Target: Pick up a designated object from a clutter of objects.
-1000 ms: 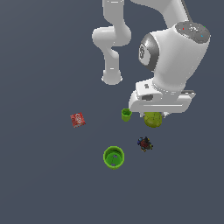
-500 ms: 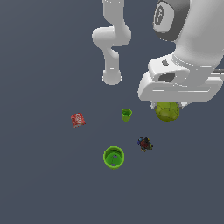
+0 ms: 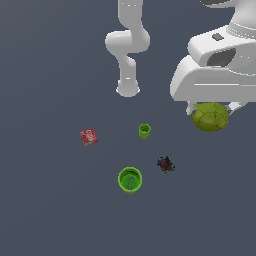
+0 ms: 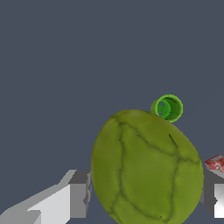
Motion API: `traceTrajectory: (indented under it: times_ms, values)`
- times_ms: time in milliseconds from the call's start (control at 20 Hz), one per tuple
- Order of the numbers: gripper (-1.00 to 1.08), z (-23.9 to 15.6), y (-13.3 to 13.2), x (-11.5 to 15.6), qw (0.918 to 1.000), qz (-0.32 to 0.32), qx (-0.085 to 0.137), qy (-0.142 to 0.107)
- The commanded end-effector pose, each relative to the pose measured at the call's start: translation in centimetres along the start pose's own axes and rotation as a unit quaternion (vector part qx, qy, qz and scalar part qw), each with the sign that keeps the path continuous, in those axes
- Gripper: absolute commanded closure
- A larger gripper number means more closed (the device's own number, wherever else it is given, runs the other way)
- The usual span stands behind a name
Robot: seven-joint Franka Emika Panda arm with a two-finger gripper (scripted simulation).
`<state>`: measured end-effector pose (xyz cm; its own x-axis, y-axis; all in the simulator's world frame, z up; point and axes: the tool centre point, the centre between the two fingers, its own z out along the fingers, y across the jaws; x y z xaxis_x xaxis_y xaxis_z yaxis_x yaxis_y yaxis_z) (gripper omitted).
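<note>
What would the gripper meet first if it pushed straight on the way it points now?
Probably only bare floor. The gripper points down at it, its fingers clamped on the olive lump. A green cup sits just past the lump's edge, so depth leaves some doubt.

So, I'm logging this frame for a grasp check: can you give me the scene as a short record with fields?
gripper: shut on the olive lump
olive lump: held under the hand, off the floor, shell-like lines visible in the wrist view
small green cup: upright on the floor, apart from the others
large green cup: on the floor, opening up
red packet: flat, toward the exterior view's left
dark toy: on the floor, to the exterior view's right of the large green cup
</note>
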<state>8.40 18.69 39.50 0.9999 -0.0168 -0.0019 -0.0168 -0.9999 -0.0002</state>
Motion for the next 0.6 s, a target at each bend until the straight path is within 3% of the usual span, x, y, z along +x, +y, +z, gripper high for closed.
traceTrajectory:
  times_ms: [0, 550]
  values:
    - [1.08, -1.4, -0.2, 0.5, 1.0000, 0.000, 0.000, 0.001]
    - [1.08, -4.4, -0.8, 1.7, 1.0000, 0.000, 0.000, 0.001]
